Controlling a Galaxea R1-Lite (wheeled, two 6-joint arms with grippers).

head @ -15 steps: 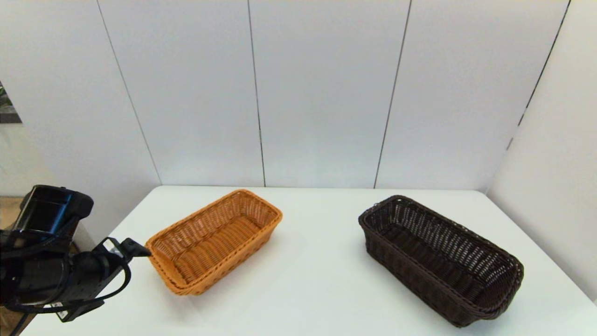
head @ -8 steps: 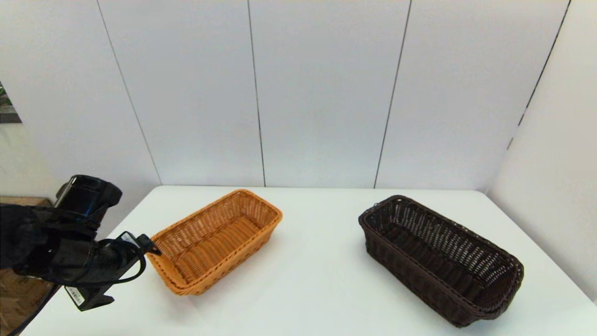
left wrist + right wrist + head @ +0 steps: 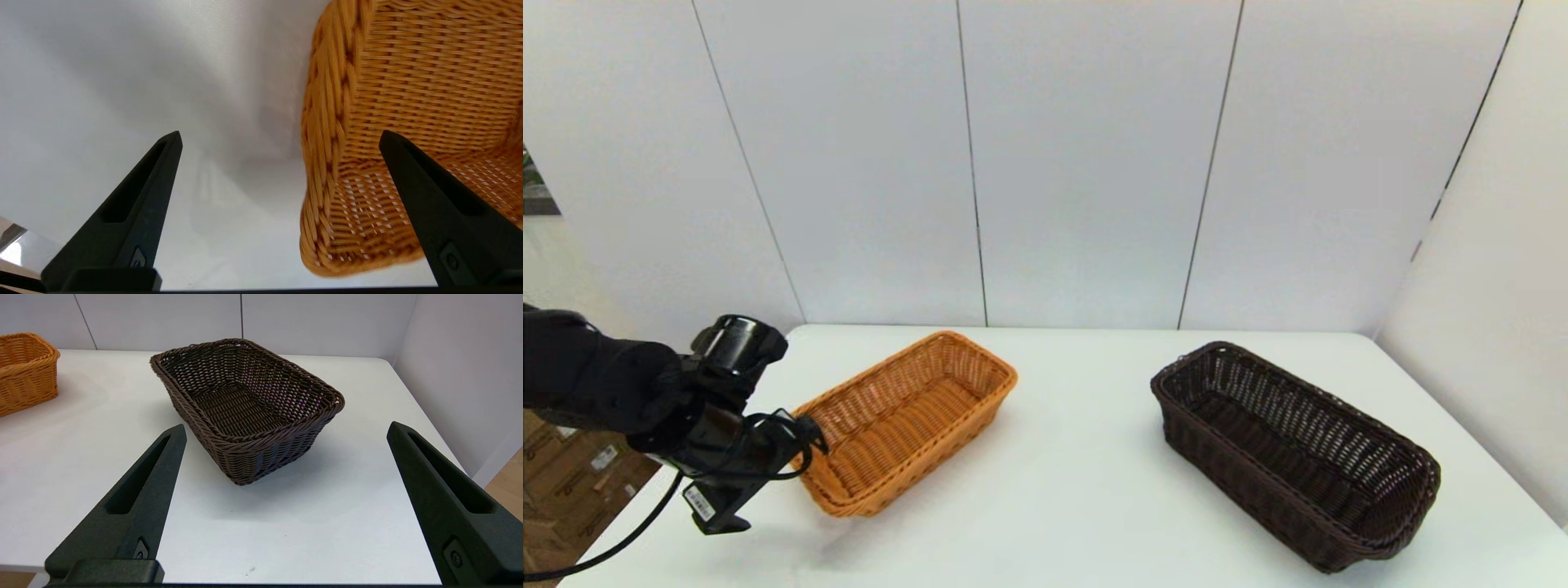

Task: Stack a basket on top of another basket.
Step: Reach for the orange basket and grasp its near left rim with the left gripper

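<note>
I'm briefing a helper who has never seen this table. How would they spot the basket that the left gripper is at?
Start at the white table: two woven baskets lie on it, well apart. The one meant is on the robot's left, with the open left gripper straddling its near rim. It is the orange-tan basket; its neighbour, the dark brown basket on the right, has open-weave sides.
</note>
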